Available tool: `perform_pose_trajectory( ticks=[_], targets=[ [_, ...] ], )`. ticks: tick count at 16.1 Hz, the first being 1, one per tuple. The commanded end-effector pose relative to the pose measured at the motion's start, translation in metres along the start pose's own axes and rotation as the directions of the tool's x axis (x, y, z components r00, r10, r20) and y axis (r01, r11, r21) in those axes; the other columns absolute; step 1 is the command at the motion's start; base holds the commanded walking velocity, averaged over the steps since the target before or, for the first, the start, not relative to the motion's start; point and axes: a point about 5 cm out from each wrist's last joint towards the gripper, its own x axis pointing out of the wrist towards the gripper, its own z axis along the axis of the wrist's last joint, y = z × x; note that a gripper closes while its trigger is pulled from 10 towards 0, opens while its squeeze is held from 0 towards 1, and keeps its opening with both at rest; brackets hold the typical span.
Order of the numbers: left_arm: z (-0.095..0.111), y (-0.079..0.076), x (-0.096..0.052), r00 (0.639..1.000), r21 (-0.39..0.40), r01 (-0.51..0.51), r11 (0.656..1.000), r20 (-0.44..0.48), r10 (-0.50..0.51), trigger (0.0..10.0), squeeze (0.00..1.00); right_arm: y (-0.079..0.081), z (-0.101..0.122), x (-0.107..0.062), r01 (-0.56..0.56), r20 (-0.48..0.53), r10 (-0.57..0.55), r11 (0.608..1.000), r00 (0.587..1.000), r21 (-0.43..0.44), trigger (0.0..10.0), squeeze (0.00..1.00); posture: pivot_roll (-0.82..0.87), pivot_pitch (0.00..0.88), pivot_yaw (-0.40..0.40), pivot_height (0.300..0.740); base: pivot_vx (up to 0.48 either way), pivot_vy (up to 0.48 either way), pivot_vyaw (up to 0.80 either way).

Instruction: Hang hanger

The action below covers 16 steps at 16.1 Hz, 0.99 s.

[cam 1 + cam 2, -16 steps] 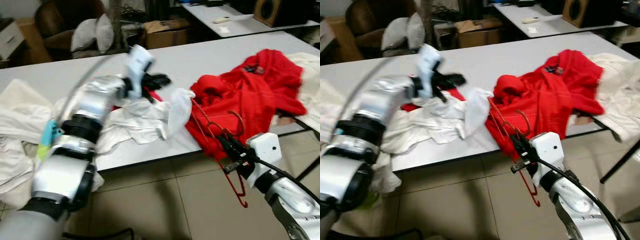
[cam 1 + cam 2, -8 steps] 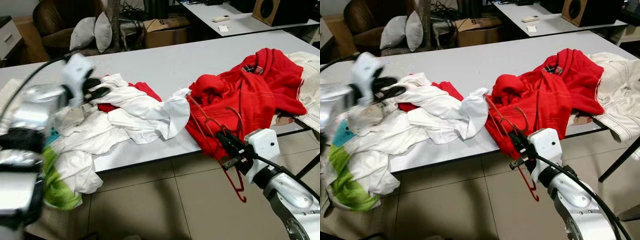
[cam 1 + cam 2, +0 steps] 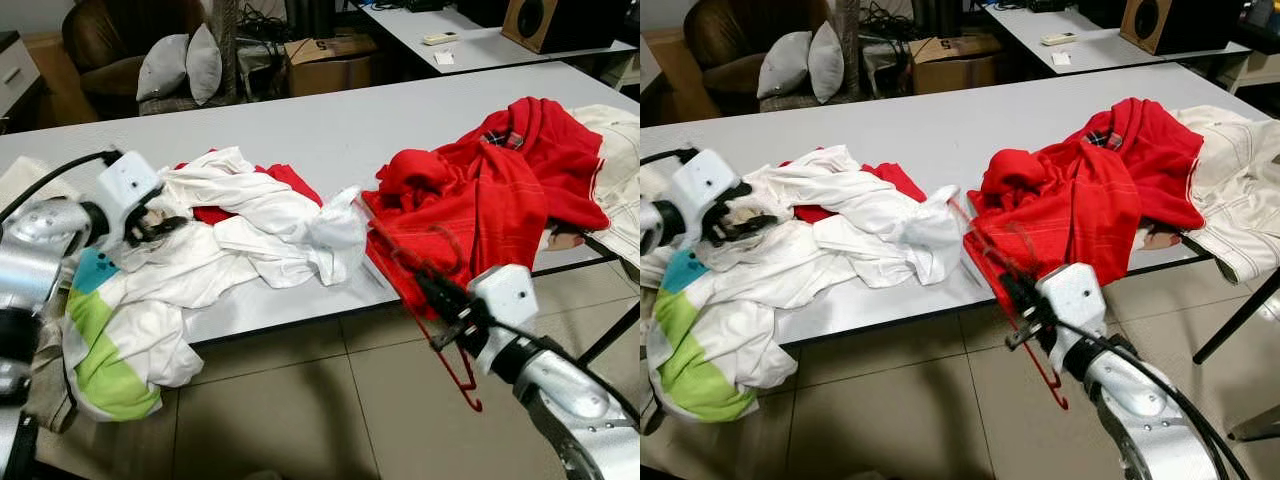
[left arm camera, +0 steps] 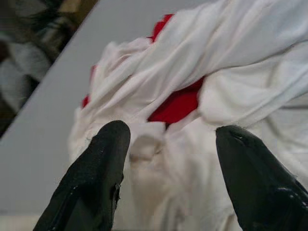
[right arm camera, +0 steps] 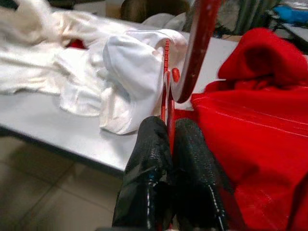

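My right gripper [image 3: 432, 292] is shut on a red wire hanger [image 3: 458, 368] just off the table's front edge; the hanger's lower part hangs below the fingers toward the floor. In the right wrist view the hanger [image 5: 197, 43] rises from between the closed fingers [image 5: 149, 159], beside a heap of red clothing [image 3: 480, 190]. My left gripper [image 3: 160, 224] is open at the left end of the table, over a pile of white clothes [image 3: 260, 215]. The left wrist view has its black fingers [image 4: 103, 168] spread wide above white cloth [image 4: 192, 96], holding nothing.
The grey table [image 3: 330, 130] also carries a cream garment [image 3: 620, 170] at its right end. A green and white cloth [image 3: 110, 360] hangs over the left front edge. Behind stand an armchair with pillows [image 3: 185, 60], a cardboard box [image 3: 330, 65] and a second table [image 3: 470, 45]. Tiled floor lies in front.
My left arm has drawn back from the middle of the white pile to its left end. The right gripper, still holding the hanger, has shifted slightly left.
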Motion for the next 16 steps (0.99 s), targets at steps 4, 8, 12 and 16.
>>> perform_pose_trajectory(
  ticks=[4,8,12,16],
  targets=[
    [-0.012,0.005,-0.029,0.993,-0.004,-0.084,0.996,-0.078,0.084,10.0,0.0,0.005,-0.002,0.001,-0.041,-0.005,0.041,0.999,0.999,-0.011,10.0,0.0,-0.05,0.0,0.06,0.74,0.0,0.0,0.0],
    [-0.039,-0.002,-0.023,0.963,-0.029,-0.195,0.98,-0.193,0.186,10.0,0.0,0.007,0.001,0.01,-0.072,0.013,0.072,0.997,0.997,-0.01,10.0,0.0,-0.03,0.0,0.043,0.74,0.0,0.0,0.0],
    [-0.034,-0.003,-0.014,0.939,-0.008,-0.31,0.951,-0.158,0.305,0.0,0.0,0.006,0.002,0.012,-0.082,0.022,0.082,0.997,0.996,-0.008,10.0,0.0,-0.02,0.0,0.033,0.74,0.0,0.0,0.0],
    [-0.03,-0.006,0.006,0.932,-0.036,-0.343,0.939,-0.141,0.335,0.0,0.0,0.004,0.004,0.009,-0.071,0.027,0.072,0.997,0.997,-0.013,10.0,0.0,-0.04,0.0,0.048,0.74,0.0,0.0,0.0]
  ],
)
